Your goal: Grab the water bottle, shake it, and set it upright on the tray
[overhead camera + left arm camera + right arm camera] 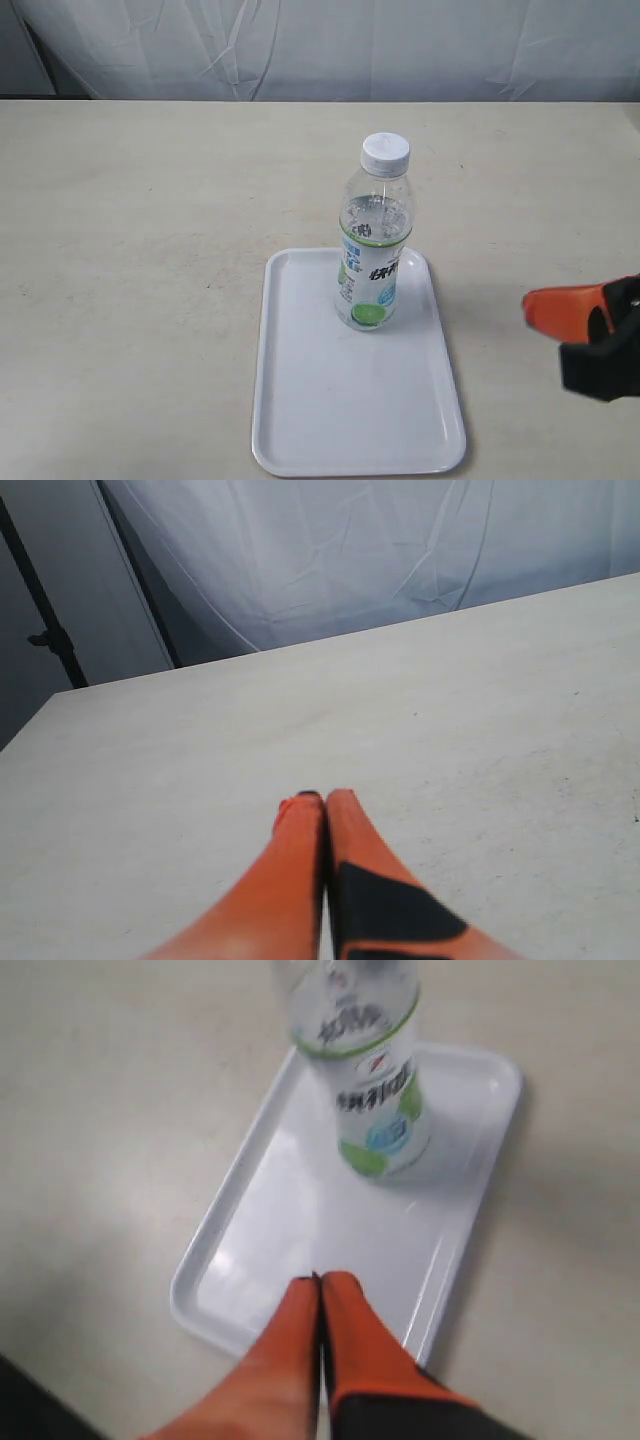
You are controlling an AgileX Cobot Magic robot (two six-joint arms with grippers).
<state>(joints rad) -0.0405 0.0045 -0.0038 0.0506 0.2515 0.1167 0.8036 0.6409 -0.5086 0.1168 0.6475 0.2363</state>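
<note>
The water bottle (375, 240) is seen upright on the tray (300, 420), set towards its far end; the task is judged all but done; the right gripper (320, 1280) is held clenched on nothing, off to the tray's right side and apart from the bottle; the left gripper (322, 798) is likewise pressed closed, nothing grasped, above the table (480, 730). A small risk is reckoned: the tall, light bottle could be tipped if clipped by a sweeping arm; the tray could be nudged, and the bottle rocked with it.
</note>
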